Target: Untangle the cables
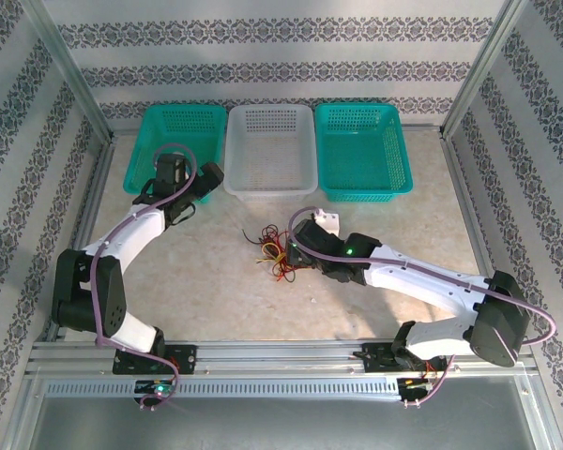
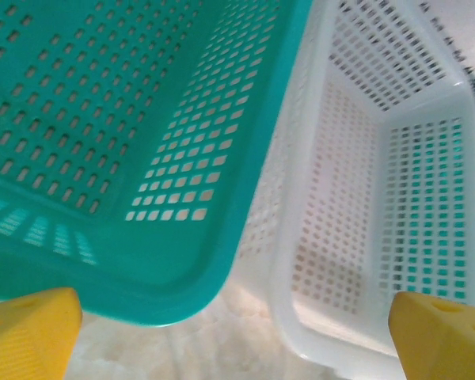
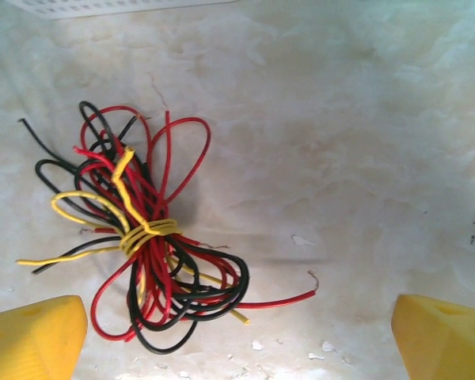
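Cables (image 3: 142,237), three thin wires in yellow, red and black, lie bundled mid-scene on the pale marbled surface (image 3: 364,158), under the right tool (image 3: 237,336), which is spread wide and empty. They look light, limp and springy. The yellow wire (image 3: 146,228) cinches the bundle's waist, so its free left end seems the best hold. The left tool (image 2: 237,332), also wide and empty, hovers by the far teal perforated plastic basket (image 2: 182,269) and white perforated plastic basket (image 2: 301,301). No writing is legible.
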